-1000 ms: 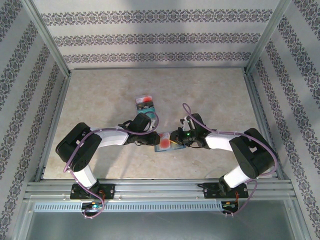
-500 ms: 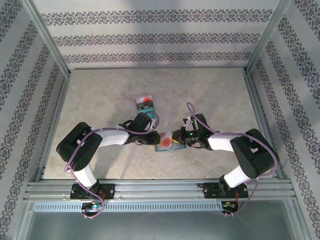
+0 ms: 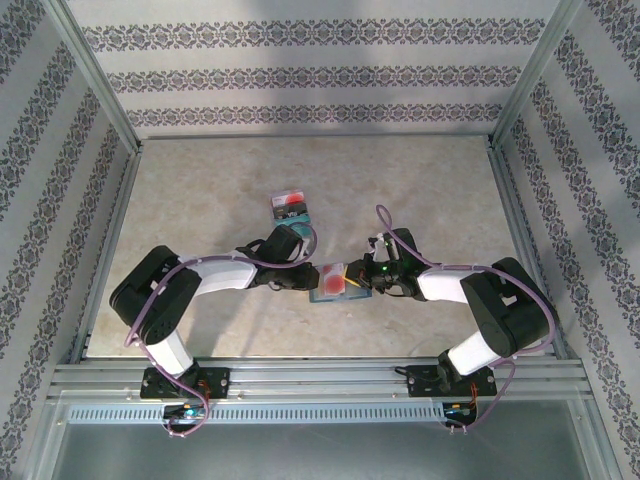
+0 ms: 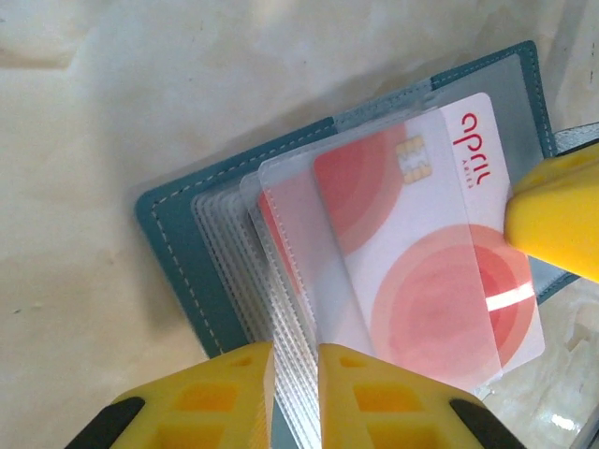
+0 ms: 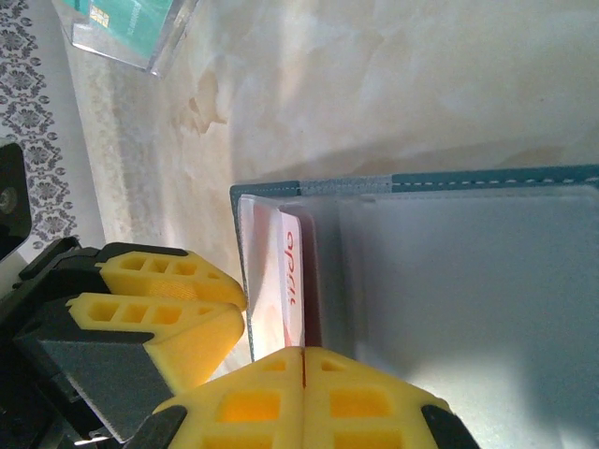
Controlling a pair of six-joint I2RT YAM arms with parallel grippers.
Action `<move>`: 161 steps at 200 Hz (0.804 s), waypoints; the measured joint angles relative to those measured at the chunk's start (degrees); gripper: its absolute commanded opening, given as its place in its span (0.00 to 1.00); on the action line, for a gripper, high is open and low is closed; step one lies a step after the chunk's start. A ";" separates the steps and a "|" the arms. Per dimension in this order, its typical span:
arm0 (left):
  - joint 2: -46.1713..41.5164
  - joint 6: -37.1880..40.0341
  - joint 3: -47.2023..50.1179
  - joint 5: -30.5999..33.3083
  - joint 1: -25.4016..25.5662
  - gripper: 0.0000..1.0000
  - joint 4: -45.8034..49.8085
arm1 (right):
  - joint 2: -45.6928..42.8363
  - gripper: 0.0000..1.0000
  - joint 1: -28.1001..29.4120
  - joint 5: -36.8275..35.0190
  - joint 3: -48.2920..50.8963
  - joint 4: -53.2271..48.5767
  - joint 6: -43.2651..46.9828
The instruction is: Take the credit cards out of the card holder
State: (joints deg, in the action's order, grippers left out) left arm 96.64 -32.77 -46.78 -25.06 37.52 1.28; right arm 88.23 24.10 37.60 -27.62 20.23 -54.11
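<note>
The card holder (image 3: 325, 294) lies open on the table between my two grippers; its teal-blue cover (image 4: 173, 234) carries a fan of clear sleeves. My left gripper (image 4: 296, 351) is slightly open over the bottom edge of those sleeves, and it stands at the holder's left side (image 3: 303, 281). A white credit card (image 4: 440, 262) with red-pink circles and red lettering sticks partly out of a sleeve. My right gripper (image 5: 302, 354) is shut on that card's edge (image 5: 290, 271), on the holder's right side (image 3: 358, 281). One of its yellow fingers (image 4: 557, 215) shows at the card's corner.
A clear case with a teal card (image 5: 122, 28) lies on the table beyond the holder, at the centre left (image 3: 290, 207). Metal rails and patterned walls close in the table on all sides. The left gripper's fingers (image 5: 159, 271) sit close beside the right gripper's.
My right gripper has drawn a little to the right with the card. The left arm has stayed put on the holder.
</note>
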 measured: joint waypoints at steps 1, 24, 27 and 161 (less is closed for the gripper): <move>-0.09 0.02 0.00 0.09 0.00 0.20 0.09 | 0.00 0.03 0.00 0.00 0.00 0.00 0.00; -1.55 0.24 -0.66 0.28 0.00 0.21 1.33 | 0.00 0.03 0.00 0.00 0.00 0.20 0.00; -1.68 0.26 -0.79 0.28 0.02 0.21 1.33 | 0.00 0.03 0.00 0.00 0.00 0.20 0.00; 4.00 1.01 -5.20 -1.29 4.00 0.16 0.13 | 0.00 0.11 0.00 0.04 0.85 2.58 -0.28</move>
State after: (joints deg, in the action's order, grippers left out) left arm 100.64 -31.77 -51.99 -26.35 41.52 1.41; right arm 88.23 24.10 37.65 -26.76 22.81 -54.39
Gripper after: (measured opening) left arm 0.165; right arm 0.098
